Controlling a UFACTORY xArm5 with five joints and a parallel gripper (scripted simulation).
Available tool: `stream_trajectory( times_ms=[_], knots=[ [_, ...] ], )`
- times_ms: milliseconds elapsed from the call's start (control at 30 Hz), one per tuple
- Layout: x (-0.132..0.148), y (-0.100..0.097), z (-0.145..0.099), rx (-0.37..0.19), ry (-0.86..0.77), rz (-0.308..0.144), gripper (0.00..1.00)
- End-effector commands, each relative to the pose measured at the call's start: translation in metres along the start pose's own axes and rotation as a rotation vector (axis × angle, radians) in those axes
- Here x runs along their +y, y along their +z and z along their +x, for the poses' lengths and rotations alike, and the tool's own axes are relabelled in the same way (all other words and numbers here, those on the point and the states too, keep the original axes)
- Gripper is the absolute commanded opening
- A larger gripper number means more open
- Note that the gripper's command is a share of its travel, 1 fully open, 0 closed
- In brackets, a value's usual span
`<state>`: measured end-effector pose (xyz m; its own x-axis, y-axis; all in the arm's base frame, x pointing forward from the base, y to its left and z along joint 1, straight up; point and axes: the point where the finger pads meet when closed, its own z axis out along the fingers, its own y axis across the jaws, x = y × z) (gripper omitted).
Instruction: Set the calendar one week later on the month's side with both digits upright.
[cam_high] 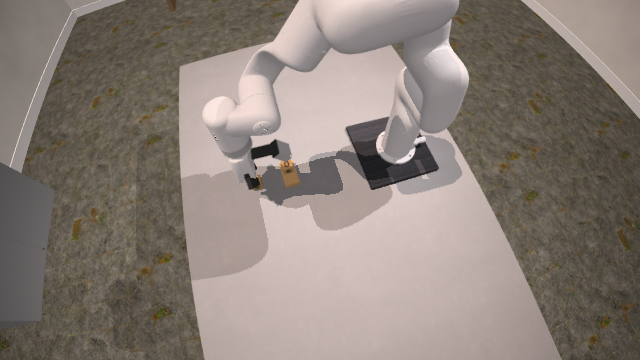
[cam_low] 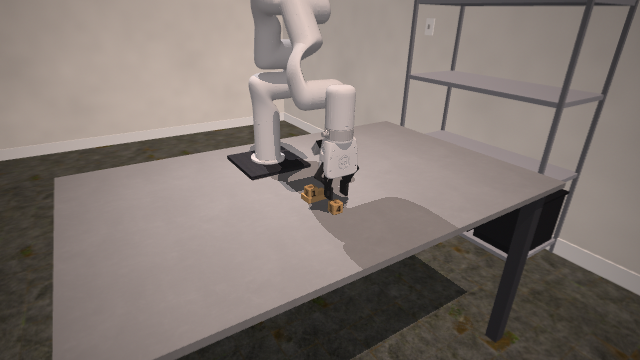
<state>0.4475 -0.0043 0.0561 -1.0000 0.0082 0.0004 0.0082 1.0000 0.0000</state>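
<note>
A small wooden tray (cam_high: pixel 290 176) lies on the table near the arm's base, and it also shows in the exterior view (cam_low: pixel 313 196). One wooden cube (cam_low: pixel 311 190) stands in it with a 1 on its near face. A second cube (cam_low: pixel 336 206) with a 4 on its near face rests on the table top just outside the tray; in the top view this cube (cam_high: pixel 257 183) lies beside the fingers. My gripper (cam_low: pixel 336 188) points straight down just above this cube. Its fingers stand apart, clear of the cube, with nothing between them. The month's name is too small to read.
The arm's black base plate (cam_high: pixel 391 153) lies on the table behind the tray. A metal shelf rack (cam_low: pixel 505 90) stands beyond the table's right edge. A grey cabinet (cam_high: pixel 22 245) stands off the table at the left.
</note>
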Motion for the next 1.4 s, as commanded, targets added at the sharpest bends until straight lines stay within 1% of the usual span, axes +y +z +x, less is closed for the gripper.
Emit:
stream_trajectory(
  times_ms=[0, 100, 200, 300, 467, 500, 1200, 1367],
  knots=[
    [0.0, -0.025, 0.0, -0.002, 0.0, 0.0, 0.49],
    [0.0, -0.038, 0.0, -0.002, 0.0, 0.0, 0.49],
    [0.0, -0.047, 0.0, -0.002, 0.0, 0.0, 0.49],
    [0.0, -0.052, 0.0, -0.002, 0.0, 0.0, 0.49],
    [0.0, -0.052, 0.0, -0.002, 0.0, 0.0, 0.49],
    [0.0, -0.052, 0.0, -0.002, 0.0, 0.0, 1.0],
    [0.0, -0.052, 0.0, -0.002, -0.001, 0.0, 1.0],
    [0.0, -0.053, -0.001, -0.002, -0.027, 0.0, 1.0]
  ],
)
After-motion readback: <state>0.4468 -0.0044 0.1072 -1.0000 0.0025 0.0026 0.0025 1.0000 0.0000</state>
